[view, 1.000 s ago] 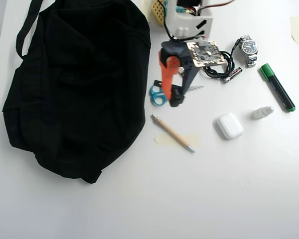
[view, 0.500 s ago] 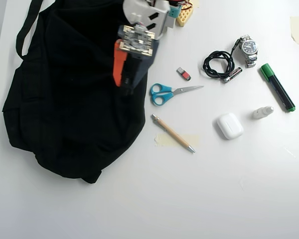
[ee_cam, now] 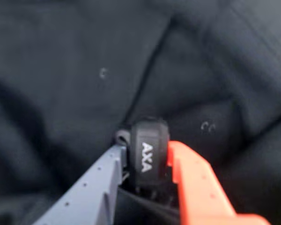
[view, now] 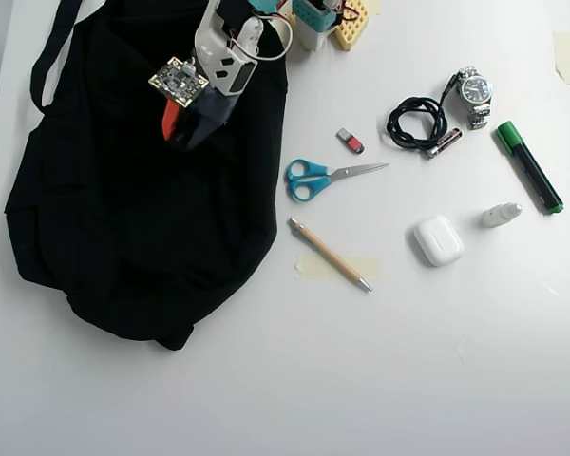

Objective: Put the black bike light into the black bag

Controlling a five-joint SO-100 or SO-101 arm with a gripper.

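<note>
Gripper: in the wrist view the gripper (ee_cam: pixel 147 161) comes in from 6 o'clock, a grey finger (ee_cam: pixel 91 187) at 7 o'clock and an orange finger (ee_cam: pixel 196 183) at 5 o'clock, pressed in on both sides of the bike light.
Bike light: the bike light (ee_cam: pixel 149 152) sits pinched between the two fingers just below the middle of the wrist view, its black strap face with white "AXA" lettering turned to the camera. Black fabric fills the rest of that view.
Arm from above: in the overhead view the gripper (view: pixel 176 133) hangs over the upper part of the bag, at 11 o'clock of the picture, the white arm reaching in from 12 o'clock. The light itself cannot be made out there.
Bag: the bag (view: pixel 123 237) lies flat on the white table (view: pixel 361 380) and fills the left half of the overhead view, its strap (view: pixel 47 52) looping out at 10 o'clock.
Beside the bag: blue scissors (view: pixel 313 178) lie just off its right edge at 3 o'clock, a pencil (view: pixel 329 254) at 4 o'clock and a red-and-grey stick (view: pixel 351 141) at 2 o'clock of the scissors.
Farther right: a coiled cable (view: pixel 416 122), a watch (view: pixel 474 92), a green marker (view: pixel 529 165), a white earbud case (view: pixel 438 239) and a small white bottle (view: pixel 501 215) are spread well apart from the bag.
</note>
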